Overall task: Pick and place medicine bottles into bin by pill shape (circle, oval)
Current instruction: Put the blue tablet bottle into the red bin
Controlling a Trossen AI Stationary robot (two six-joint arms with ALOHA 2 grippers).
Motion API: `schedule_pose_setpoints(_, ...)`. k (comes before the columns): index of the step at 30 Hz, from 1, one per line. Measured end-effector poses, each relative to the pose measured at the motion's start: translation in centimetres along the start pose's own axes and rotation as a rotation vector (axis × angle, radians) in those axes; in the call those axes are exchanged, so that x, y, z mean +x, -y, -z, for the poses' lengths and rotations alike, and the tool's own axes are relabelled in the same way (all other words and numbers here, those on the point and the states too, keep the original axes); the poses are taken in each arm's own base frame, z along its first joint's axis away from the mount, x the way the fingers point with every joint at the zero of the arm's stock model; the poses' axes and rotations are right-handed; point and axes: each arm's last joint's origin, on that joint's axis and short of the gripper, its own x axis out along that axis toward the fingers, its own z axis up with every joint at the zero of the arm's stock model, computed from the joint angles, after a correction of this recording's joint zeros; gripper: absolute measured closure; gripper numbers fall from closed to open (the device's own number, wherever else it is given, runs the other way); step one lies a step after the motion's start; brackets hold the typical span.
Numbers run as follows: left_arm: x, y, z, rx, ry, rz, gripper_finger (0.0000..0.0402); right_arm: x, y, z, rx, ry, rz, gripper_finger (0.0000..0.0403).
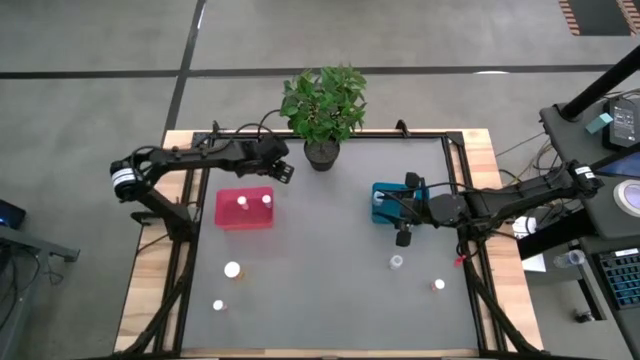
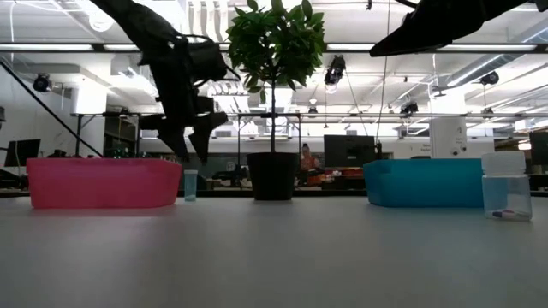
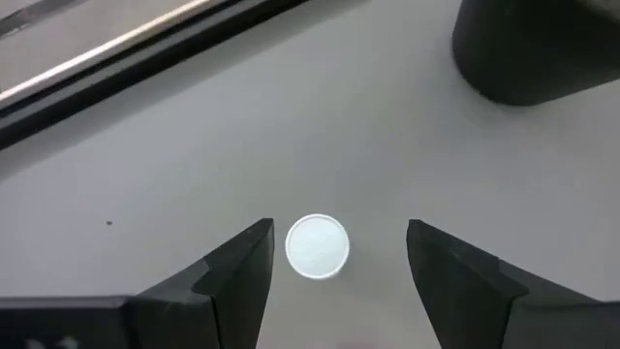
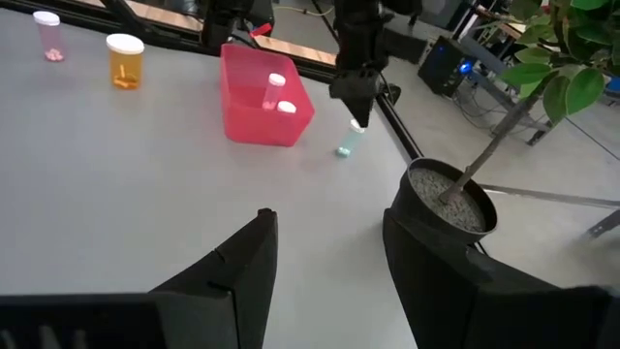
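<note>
Two bottles [image 1: 254, 202] were seen already lying in the red bin [image 1: 244, 219], and one in the teal bin [image 1: 381, 203], but what else that held could not be told, since it was partly covered by the right arm. The left pincer [image 3: 334, 254] was held spread directly above a white-capped bottle [image 3: 318, 246] standing on the table [image 1: 330, 290] just behind the red bin, not yet gripped. The right pincer [image 4: 325, 237] was also spread and empty beside the teal bin, while four bottles [image 1: 232, 270] were left at the table's front.

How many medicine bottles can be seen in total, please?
8. Two bottles in the red bin; four on the open table; one beside that bin, between the left gripper's open fingers; one in the teal bin. The right arm partly covers the teal bin, so more may hide.
</note>
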Motion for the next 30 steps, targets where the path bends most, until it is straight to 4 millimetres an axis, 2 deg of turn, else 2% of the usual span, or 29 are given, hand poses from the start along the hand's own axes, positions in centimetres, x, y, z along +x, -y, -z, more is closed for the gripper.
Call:
schedule_pose_setpoints(9,1.8,0.4,0.5,0.018,-0.046,-0.030,0.0185,0.0,0.0,0.0,-0.003,0.000,0.000,0.0225)
schedule_pose_setpoints(19,2.6,0.7,0.7,0.019,-0.052,-0.037,0.0190,0.0,0.0,0.0,-0.003,-0.001,0.000,0.0225)
schedule_pose_setpoints(30,2.5,0.6,0.7,0.002,-0.048,-0.038,0.0286,0.0,0.0,0.0,-0.003,-0.002,0.000,0.0225)
